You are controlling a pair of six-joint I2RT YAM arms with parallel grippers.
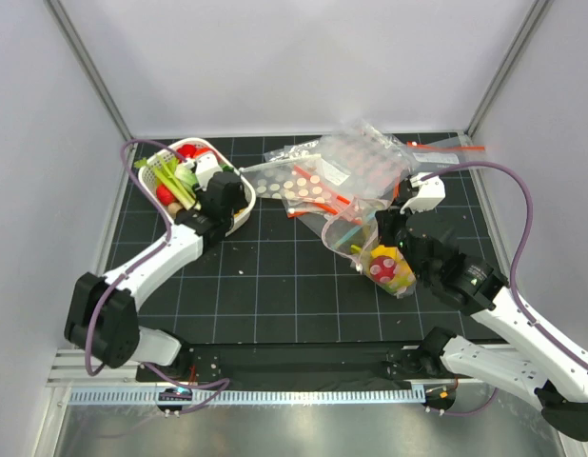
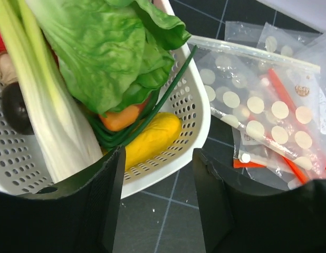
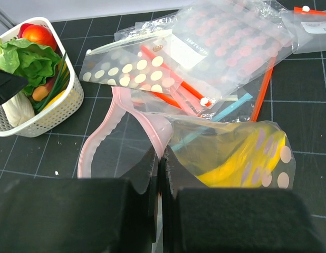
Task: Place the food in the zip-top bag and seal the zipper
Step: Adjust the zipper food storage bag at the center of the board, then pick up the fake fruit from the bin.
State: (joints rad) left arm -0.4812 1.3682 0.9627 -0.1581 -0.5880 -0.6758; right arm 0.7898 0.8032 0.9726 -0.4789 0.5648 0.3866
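Observation:
The zip-top bag [image 3: 242,132] is clear with pale dots and hangs from my right gripper over the mat right of centre [image 1: 356,233]. A yellow banana bunch [image 3: 234,168] and a red spotted piece [image 1: 384,269] are inside it. My right gripper [image 3: 159,158] is shut on the bag's pale pinkish mouth edge, the zipper [image 3: 97,134], which loops open to the left. It also shows in the top view [image 1: 384,227]. My left gripper [image 2: 157,174] is open and empty, just above the near rim of the white basket [image 2: 200,118], close to a yellow mango-like fruit [image 2: 152,139].
The basket [image 1: 206,145] at the back left holds lettuce [image 2: 110,47], a leek [image 2: 47,116], an orange piece [image 2: 120,118] and a red fruit [image 3: 39,34]. A pile of other clear dotted bags with red strips [image 1: 361,157] lies at the back, right of the basket.

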